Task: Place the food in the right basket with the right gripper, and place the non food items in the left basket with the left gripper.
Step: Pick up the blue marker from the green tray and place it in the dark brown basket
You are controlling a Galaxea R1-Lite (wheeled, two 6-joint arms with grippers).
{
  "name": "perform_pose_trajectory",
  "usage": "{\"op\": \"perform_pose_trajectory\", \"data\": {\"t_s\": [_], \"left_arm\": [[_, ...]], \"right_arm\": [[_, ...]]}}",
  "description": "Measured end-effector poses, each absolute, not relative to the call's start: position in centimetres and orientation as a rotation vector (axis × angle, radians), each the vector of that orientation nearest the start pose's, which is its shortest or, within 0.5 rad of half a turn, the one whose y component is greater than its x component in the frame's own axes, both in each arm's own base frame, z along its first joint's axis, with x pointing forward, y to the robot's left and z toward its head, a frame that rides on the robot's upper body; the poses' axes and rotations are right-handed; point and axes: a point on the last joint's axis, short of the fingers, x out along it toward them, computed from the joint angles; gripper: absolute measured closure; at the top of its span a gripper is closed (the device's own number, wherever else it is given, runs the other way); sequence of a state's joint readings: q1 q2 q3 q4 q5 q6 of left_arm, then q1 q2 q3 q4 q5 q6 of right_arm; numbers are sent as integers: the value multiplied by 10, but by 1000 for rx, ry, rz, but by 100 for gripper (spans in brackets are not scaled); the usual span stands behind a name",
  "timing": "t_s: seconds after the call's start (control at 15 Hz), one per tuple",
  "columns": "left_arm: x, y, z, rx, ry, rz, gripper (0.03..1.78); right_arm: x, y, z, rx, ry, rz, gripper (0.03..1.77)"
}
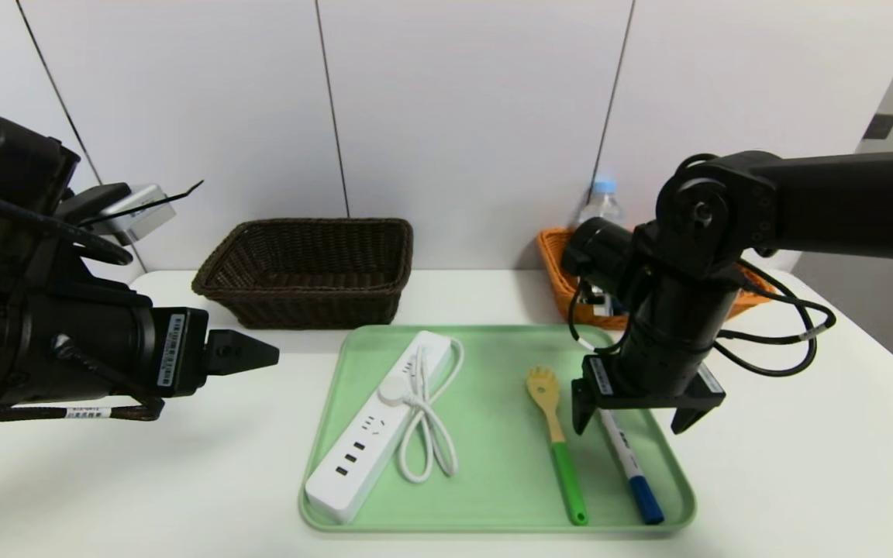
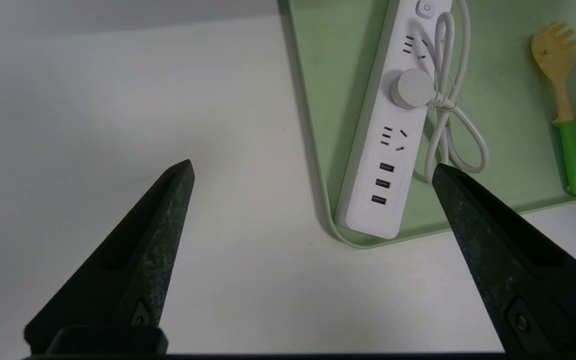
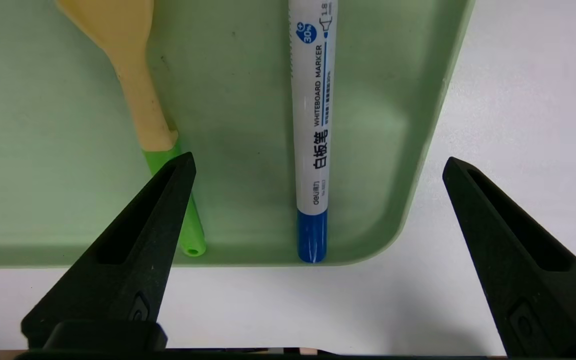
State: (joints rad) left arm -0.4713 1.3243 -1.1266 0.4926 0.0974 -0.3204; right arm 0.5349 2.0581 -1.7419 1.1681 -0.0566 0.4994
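Below right tool [image 1: 630, 415]: white marker [image 1: 630, 467] between its spread fingers, untouched.
Beside it: pasta spoon [image 1: 556, 439].
Left tool [image 2: 313, 175]: fingers apart, holding nothing, beside tray [image 1: 493, 403].

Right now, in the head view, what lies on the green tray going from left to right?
Power strip → its coiled cord → pasta spoon → marker, which lies under the open right hand.

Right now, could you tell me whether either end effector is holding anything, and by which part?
Nothing is held. The right end effector hangs open over the white marker with blue cap; the left end effector is open above the table.
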Motion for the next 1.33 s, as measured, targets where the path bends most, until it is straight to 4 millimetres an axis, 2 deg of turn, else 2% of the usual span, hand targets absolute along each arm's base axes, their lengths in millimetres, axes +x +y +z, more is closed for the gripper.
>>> {"op": "perform_pose_trajectory", "data": {"t_s": [1.33], "left_arm": [[177, -87, 264, -107, 724, -243, 12]], "right_arm": [[306, 177, 175, 5, 1456, -16, 10]]}}
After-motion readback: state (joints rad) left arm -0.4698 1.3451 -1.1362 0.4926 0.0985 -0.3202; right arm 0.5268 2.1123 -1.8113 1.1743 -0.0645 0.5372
